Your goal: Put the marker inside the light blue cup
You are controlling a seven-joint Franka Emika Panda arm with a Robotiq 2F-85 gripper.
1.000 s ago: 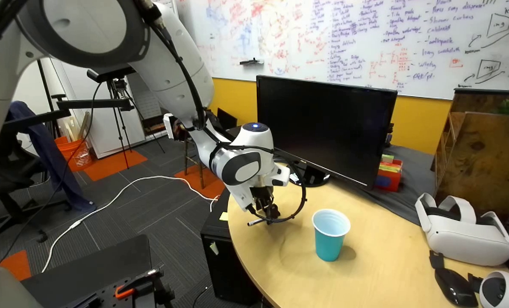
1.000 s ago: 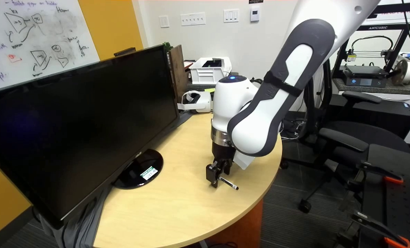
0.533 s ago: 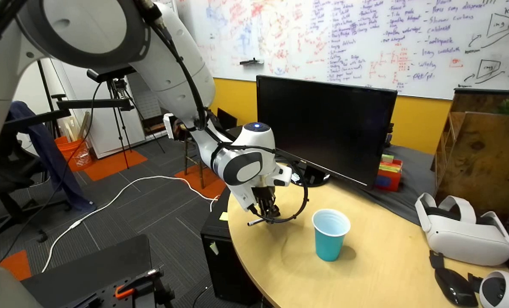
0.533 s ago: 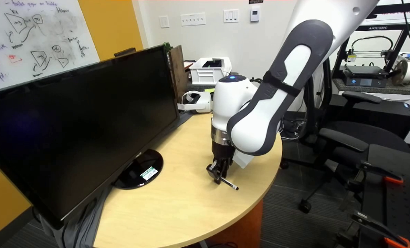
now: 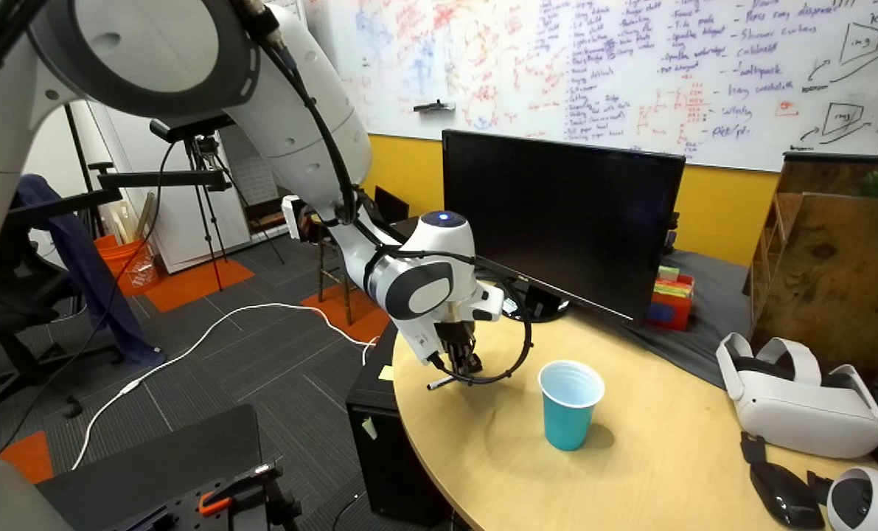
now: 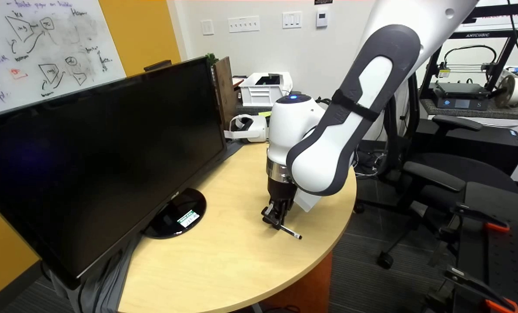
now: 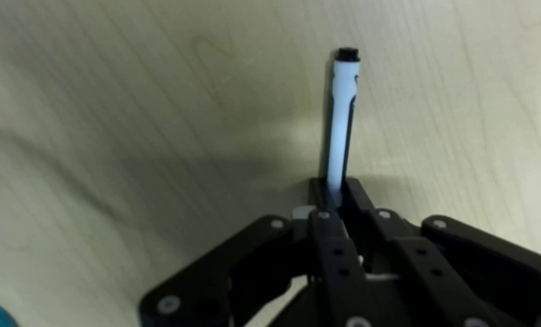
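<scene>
In the wrist view, we see the gripper (image 7: 336,193) clamped on the marker (image 7: 341,118), which projects toward 12 o'clock: slim white barrel, dark markings along the 3 o'clock side, black end. We cannot tell whether it touches the table (image 7: 434,113). In an exterior view, the light blue cup (image 5: 568,414) stands upright, between 3 and 4 o'clock from the gripper.

We see a lab, a bit like an office — there's a robot (image 6: 339,134), a screen (image 5: 560,221), a whiteboard (image 5: 512,81) full of writing (image 5: 601,44) and a 3D printer (image 6: 463,89).
</scene>
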